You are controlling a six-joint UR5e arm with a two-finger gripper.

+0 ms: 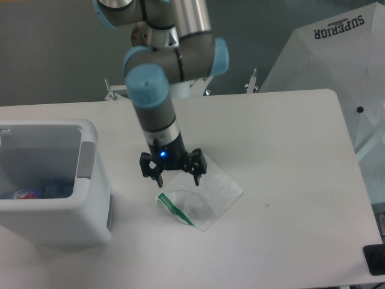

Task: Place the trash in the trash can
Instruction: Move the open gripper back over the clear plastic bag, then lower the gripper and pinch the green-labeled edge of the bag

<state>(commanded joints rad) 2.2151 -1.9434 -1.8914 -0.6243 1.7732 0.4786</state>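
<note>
Pincer [178, 177] spread above bag [201, 194] (bin [90, 198] left).

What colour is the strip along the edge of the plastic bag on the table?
Green, along the lower left edge of the clear plastic bag, seen in the fixed camera view.

The bin [51, 198] stands on the table [289, 180] at its left side, toward the front edge. The bottle [36, 192] lies inside the bin, low against its near wall. The bag [201, 195] lies flat on the table right of the bin, apart from it. The gripper [178, 175] hangs over the bag's back left edge, its fingers spread apart.
</note>
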